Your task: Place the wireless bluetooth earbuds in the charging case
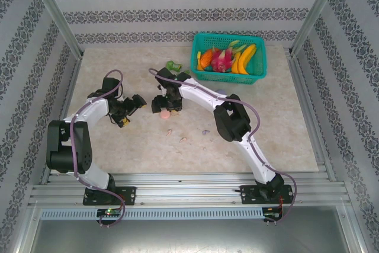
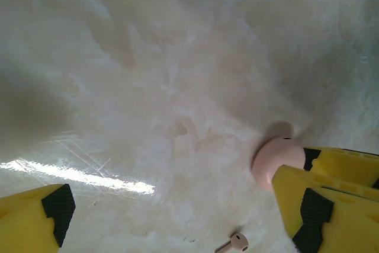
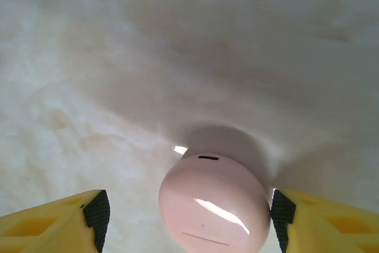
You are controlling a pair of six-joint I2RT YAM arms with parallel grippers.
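Top external shows a pale marble-look tabletop (image 1: 284,128) between patterned walls (image 1: 177,16); earbuds (image 1: 169,131) lie scattered at centre; right gripper (image 3: 189,213) straddles the pink charging case (image 3: 214,205), fingers apart; left gripper (image 2: 183,205) gapes wide

Bright, even light falls from above on the table (image 1: 118,146). In the top view shadows are faint and soft, and the picture is sharp to its edges. At the left wrist a white streak of glare crosses the marble low on the left, a grey shadow sits above it, and the surface looks hazy. At the right wrist the pink case (image 3: 214,205) carries a white highlight and casts a broad soft shadow behind, and the marble there is blurred.
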